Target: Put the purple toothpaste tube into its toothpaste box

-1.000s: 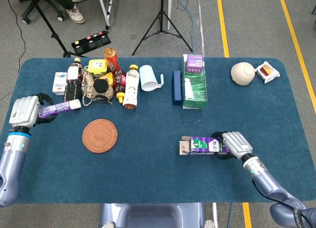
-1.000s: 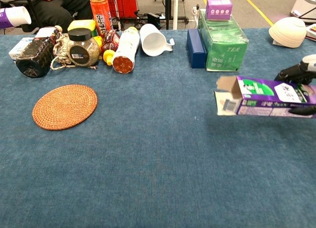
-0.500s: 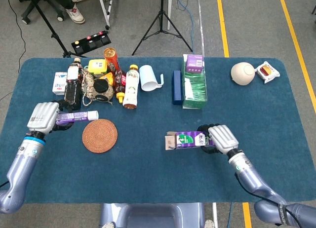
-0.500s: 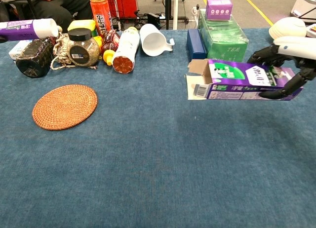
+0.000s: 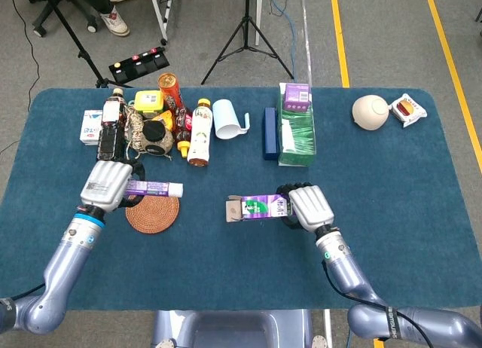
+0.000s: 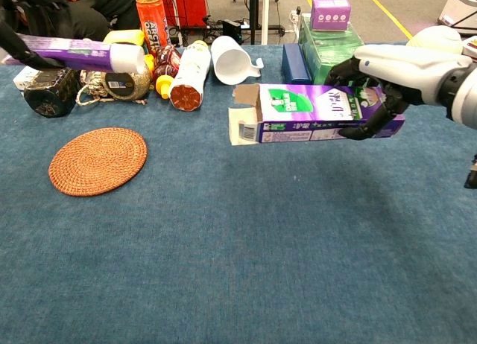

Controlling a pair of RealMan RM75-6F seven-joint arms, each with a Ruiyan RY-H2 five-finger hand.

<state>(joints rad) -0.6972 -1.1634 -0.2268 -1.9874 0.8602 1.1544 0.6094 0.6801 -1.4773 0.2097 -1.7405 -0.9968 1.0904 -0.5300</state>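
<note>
My left hand (image 5: 109,185) grips the purple toothpaste tube (image 5: 153,188) above the table, with the tube's white cap pointing right over the woven coaster (image 5: 152,214). In the chest view the tube (image 6: 78,53) enters from the upper left, and only a dark edge of that hand shows. My right hand (image 5: 309,206) holds the purple and green toothpaste box (image 5: 258,208) lifted off the cloth, lying level. The box (image 6: 313,113) has its open flaps facing left, toward the tube's cap, with a gap between them. My right hand (image 6: 395,72) wraps the box's right end.
A cluster of bottles, jars and a can (image 5: 151,126) lines the back left. A white mug (image 5: 228,119) lies on its side. A dark blue box (image 5: 269,132) and a green tea box (image 5: 296,133) stand at back centre. A beige bowl (image 5: 370,111) sits back right.
Both hands have moved toward the middle of the table. The tube has travelled right over the coaster, and the box has been carried left and higher.
</note>
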